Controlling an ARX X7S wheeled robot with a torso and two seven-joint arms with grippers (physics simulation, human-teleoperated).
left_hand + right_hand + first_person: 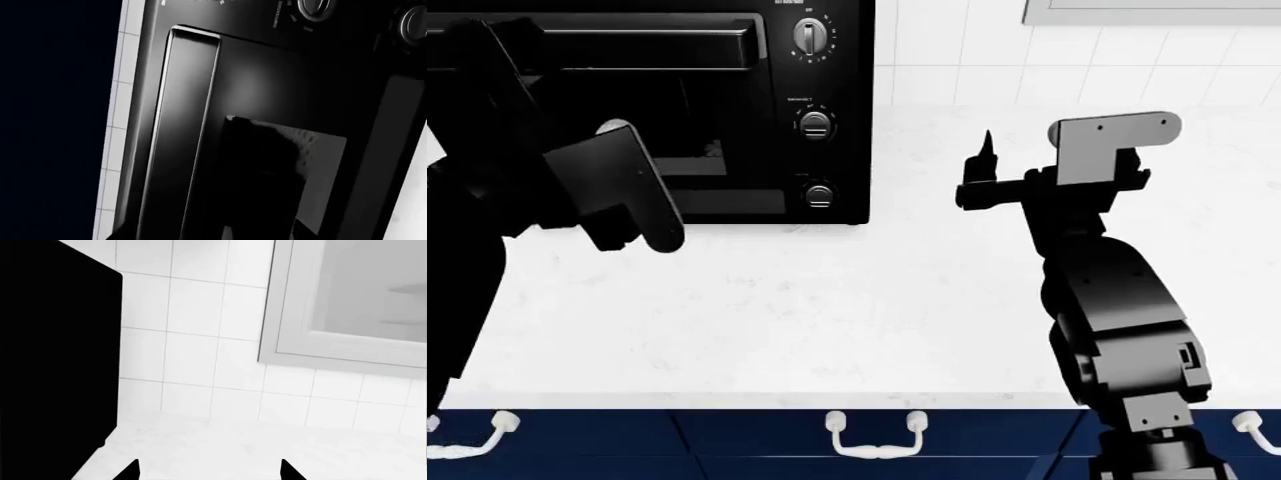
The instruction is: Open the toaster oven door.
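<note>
The toaster oven [827, 80] is a glossy black box at the back left of the counter, with three knobs [814, 125] in a column on its right. Its door [694, 110] looks shut, and the bar handle [654, 35] runs along its top edge. My left arm covers the door's left part, and my left gripper [507, 45] is in front of the door's middle, below the handle. The left wrist view shows the handle [187, 130] and door glass [267, 80] very close, with the jaws lost in black. My right gripper [981, 165] is open and empty [207, 472] over the counter, right of the oven.
The white counter [827, 310] runs to a white tiled wall [193, 315] with a grey window frame [287, 340]. Dark blue cabinet fronts with white handles [874, 435] lie along the near edge. The oven's black side [53, 365] stands beside my right gripper.
</note>
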